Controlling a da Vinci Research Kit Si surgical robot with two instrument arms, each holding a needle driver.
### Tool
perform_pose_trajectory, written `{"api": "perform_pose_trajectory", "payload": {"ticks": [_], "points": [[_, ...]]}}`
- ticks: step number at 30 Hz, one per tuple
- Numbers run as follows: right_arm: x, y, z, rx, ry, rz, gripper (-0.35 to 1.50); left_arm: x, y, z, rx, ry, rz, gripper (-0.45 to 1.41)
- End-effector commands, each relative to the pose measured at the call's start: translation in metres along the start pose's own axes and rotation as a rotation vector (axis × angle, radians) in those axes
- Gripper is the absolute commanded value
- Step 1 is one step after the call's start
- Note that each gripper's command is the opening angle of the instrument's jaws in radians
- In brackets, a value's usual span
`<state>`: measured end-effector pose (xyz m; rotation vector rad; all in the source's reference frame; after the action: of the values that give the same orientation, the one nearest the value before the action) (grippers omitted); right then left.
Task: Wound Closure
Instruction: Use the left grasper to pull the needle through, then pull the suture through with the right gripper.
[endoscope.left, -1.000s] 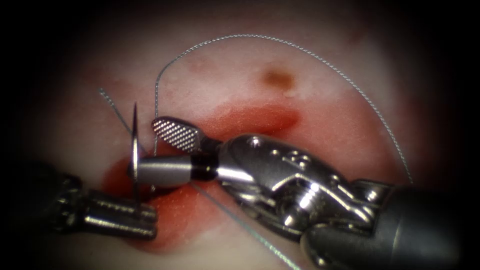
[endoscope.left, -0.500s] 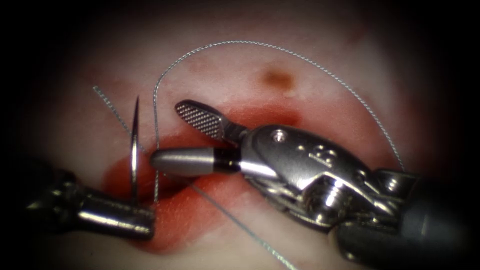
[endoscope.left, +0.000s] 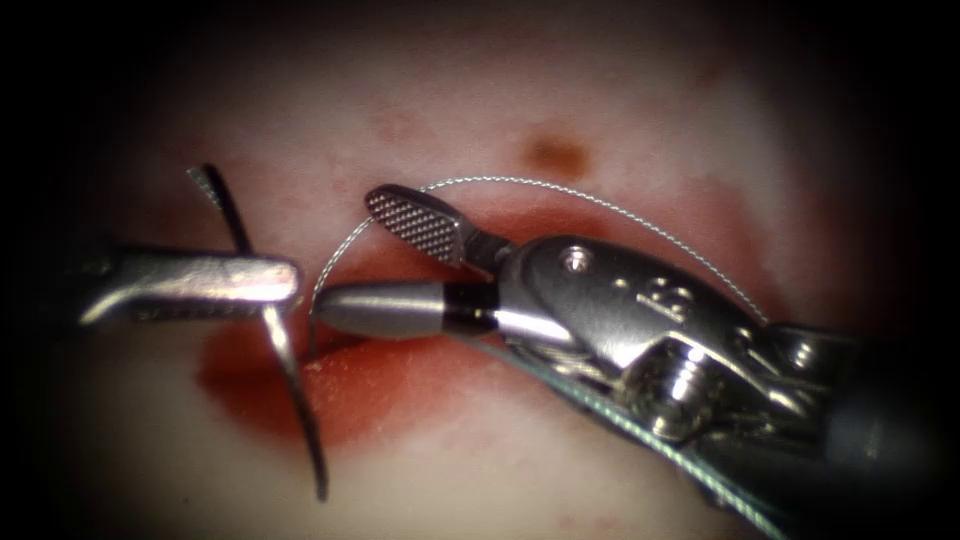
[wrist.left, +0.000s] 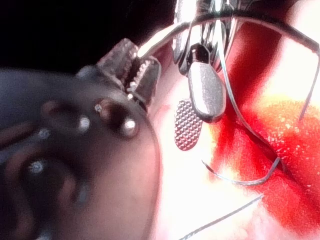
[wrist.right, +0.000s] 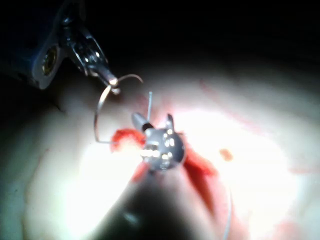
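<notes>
At the cut's left end, the left tool (endoscope.left: 285, 285) grips the needle (endoscope.left: 290, 390) mid-curve, clear of the tissue (endoscope.left: 480, 120), while the right tool (endoscope.left: 385, 255) stands empty with fingers (endoscope.left: 415, 222) parted and the cut (endoscope.left: 400, 350) unclosed.

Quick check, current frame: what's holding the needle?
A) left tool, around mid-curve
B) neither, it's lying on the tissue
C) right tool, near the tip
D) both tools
A: in the endoscope view the left tool is shut on the needle around the middle of its curve, clear of the tissue, while the right tool sits beside it with jaws open, holding nothing.
</notes>
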<state>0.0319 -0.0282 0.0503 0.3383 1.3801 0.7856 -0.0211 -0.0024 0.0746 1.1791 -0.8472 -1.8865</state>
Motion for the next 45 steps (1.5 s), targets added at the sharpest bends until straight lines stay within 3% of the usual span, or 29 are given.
{"api": "perform_pose_trajectory", "payload": {"ticks": [1, 2, 8, 12, 17, 23, 30, 31, 32, 34, 38, 45], "points": [[0.0008, -0.0001, 0.0011, 0.000, 0.007, -0.013, 1.01, -0.0014, -0.0010, 0.0001, -0.017, 0.005, -0.040, -0.45], [0.0010, 0.0000, 0.0011, -0.003, 0.007, -0.023, 0.96, -0.0023, -0.0011, -0.0001, 0.026, 0.030, -0.140, -0.45], [0.0014, 0.0000, 0.0012, -0.006, 0.007, -0.112, 0.70, -0.0038, -0.0018, -0.0017, 0.134, 0.035, -0.380, -0.45], [0.0016, 0.0001, 0.0012, -0.006, 0.006, -0.145, 0.66, -0.0046, -0.0024, -0.0034, 0.212, 0.011, -0.575, -0.45], [0.0024, 0.0002, 0.0015, -0.001, 0.001, -0.235, 0.43, -0.0057, -0.0027, -0.0054, 0.264, -0.018, -0.613, -0.45], [0.0050, 0.0005, 0.0018, 0.009, 0.048, -0.310, 0.46, -0.0061, -0.0033, -0.0072, 0.285, -0.054, -0.615, -0.45], [0.0073, 0.0007, 0.0013, 0.015, 0.081, -0.371, 0.54, -0.0051, -0.0035, -0.0073, 0.274, -0.042, -0.507, -0.45], [0.0077, 0.0006, 0.0014, 0.035, 0.081, -0.390, 0.49, -0.0049, -0.0035, -0.0072, 0.272, -0.036, -0.494, -0.45], [0.0080, 0.0005, 0.0015, 0.054, 0.081, -0.404, 0.31, -0.0046, -0.0035, -0.0072, 0.271, -0.031, -0.482, -0.45], [0.0083, 0.0003, 0.0017, 0.134, 0.084, -0.406, -0.35, -0.0042, -0.0036, -0.0070, 0.268, -0.025, -0.447, -0.45], [0.0084, -0.0002, 0.0030, 0.410, 0.080, -0.423, -0.35, -0.0037, -0.0043, -0.0068, 0.282, -0.008, -0.394, -0.45], [0.0066, -0.0008, 0.0056, 0.577, -0.150, -0.649, -0.35, -0.0031, -0.0055, -0.0068, 0.318, 0.016, -0.395, -0.45]]}}
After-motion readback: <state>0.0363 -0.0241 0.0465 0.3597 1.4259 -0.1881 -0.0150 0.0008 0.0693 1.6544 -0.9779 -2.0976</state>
